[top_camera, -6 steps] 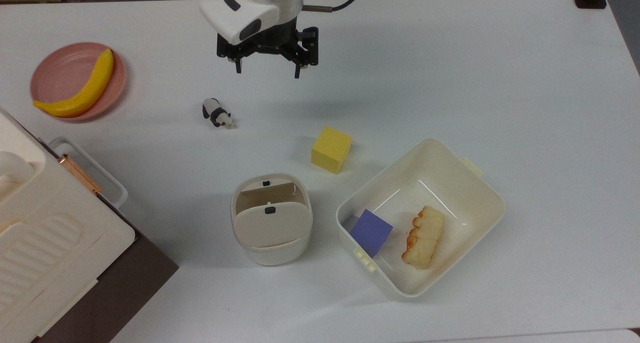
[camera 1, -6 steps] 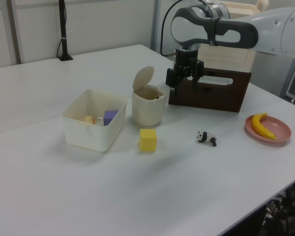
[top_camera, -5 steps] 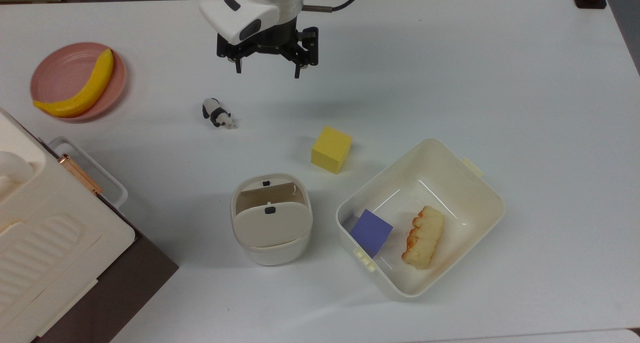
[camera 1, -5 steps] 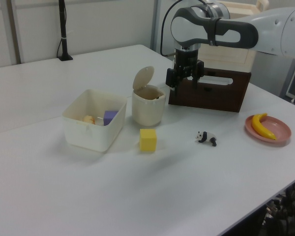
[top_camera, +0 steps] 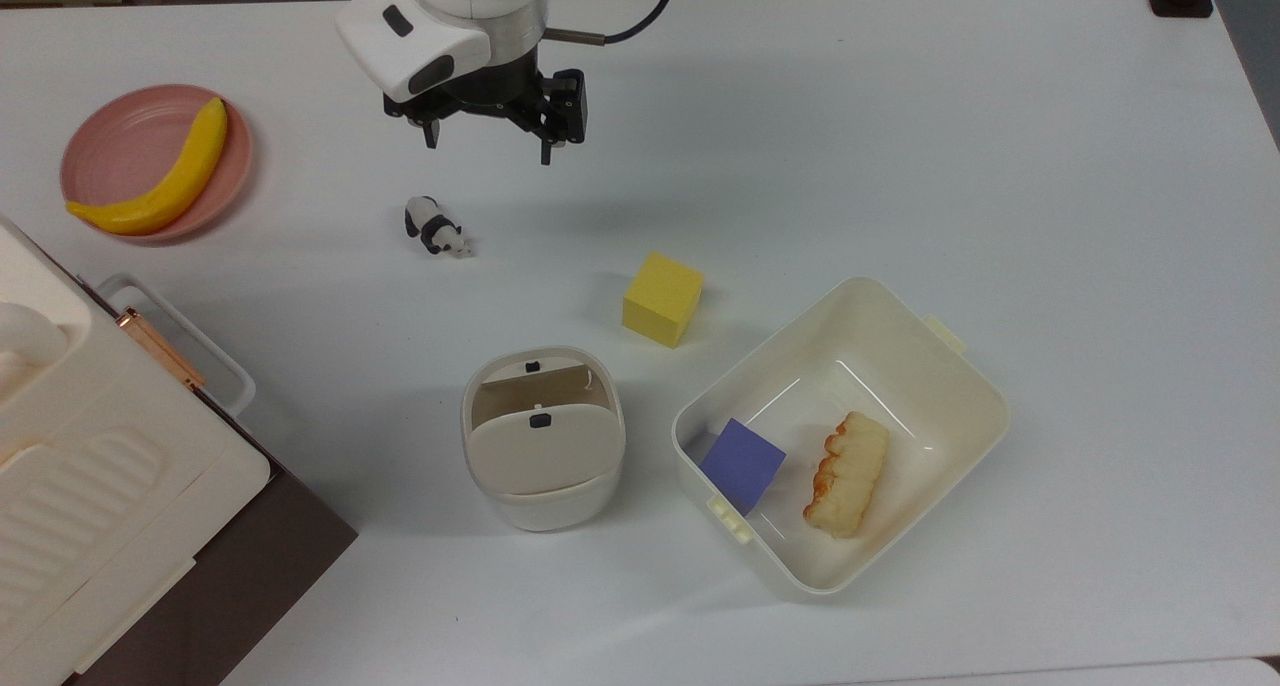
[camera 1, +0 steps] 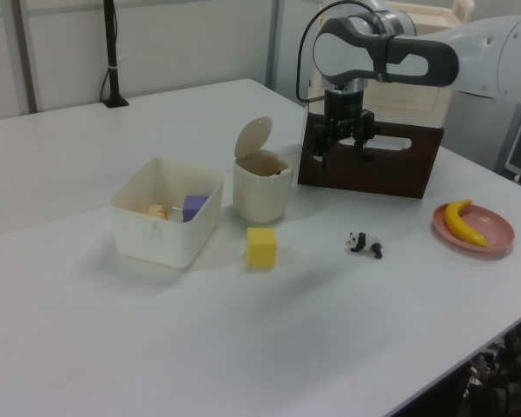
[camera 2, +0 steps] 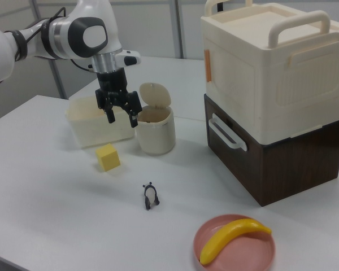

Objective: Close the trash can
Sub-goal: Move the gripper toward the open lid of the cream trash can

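Trash can (top_camera: 543,436) on white table (top_camera: 1000,166), lid raised and tilted back, brown lining exposed, just left of lidless tub (top_camera: 960,366) in the top view, gripper (top_camera: 486,149) aloft above the table, fingers spread, empty, well apart from can, panda figurine (top_camera: 434,227) and yellow cube (top_camera: 662,299) between.

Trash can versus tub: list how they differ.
The trash can has a hinged lid standing raised; the tub has none. The trash can is smaller and rounded-square; the tub is larger and rectangular with side tabs. The trash can shows a brown lining; the tub holds a purple block and a pastry. Both are cream plastic.
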Action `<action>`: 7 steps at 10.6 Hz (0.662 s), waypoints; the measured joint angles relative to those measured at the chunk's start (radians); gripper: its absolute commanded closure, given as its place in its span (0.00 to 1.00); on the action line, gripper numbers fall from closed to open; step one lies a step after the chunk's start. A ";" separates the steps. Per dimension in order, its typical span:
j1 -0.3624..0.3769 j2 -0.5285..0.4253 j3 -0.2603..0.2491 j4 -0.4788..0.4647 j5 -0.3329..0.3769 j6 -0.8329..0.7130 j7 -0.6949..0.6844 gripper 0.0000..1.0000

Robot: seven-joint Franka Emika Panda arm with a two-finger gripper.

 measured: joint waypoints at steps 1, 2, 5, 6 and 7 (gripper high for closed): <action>0.000 0.000 0.000 0.000 0.000 0.000 0.000 0.00; 0.000 0.001 0.001 0.000 0.000 0.000 0.000 0.00; 0.007 0.012 0.004 -0.001 0.000 0.002 -0.002 0.00; 0.012 0.014 0.004 -0.001 0.000 0.012 -0.002 0.01; 0.014 0.015 0.006 -0.001 0.000 0.033 -0.002 0.12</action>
